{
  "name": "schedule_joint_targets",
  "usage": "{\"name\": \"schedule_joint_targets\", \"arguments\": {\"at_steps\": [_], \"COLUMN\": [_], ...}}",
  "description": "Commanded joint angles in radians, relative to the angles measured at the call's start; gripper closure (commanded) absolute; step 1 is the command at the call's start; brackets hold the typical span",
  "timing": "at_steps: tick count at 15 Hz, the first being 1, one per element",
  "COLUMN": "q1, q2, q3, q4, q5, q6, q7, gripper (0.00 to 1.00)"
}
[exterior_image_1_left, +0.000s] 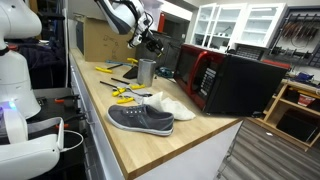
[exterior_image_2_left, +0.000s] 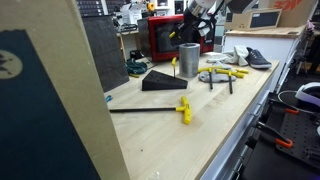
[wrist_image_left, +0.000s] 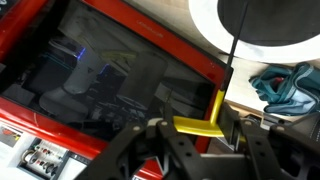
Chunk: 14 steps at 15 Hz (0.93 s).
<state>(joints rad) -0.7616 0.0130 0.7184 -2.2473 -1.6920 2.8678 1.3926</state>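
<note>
In the wrist view my gripper is shut on the yellow handle of a T-handle tool. Its thin black shaft points away into the dark mouth of a metal cup. In both exterior views the gripper hangs just above the upright steel cup on the wooden bench, in front of a red microwave. The microwave's dark glass door fills the left of the wrist view.
A second yellow T-handle tool lies on the bench beside a black wedge. Yellow-handled tools, a grey shoe and a white cloth lie near the cup. A teal cloth lies behind.
</note>
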Motion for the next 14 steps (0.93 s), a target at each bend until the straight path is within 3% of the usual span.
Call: {"name": "schedule_joint_targets", "arguments": {"at_steps": [1,13,14], "q1": [0.006,0.013,0.016], "q2": [-0.021,-0.164,-0.175], "q3": [0.006,-0.011,-0.013], "q4": [-0.021,-0.162,-0.168], "q5": [-0.075,-0.197,-0.202], "q6": [0.028,0.090,0.091], "q7": [0.140,0.289,0.309], "gripper": [0.76,0.74,0.36]}}
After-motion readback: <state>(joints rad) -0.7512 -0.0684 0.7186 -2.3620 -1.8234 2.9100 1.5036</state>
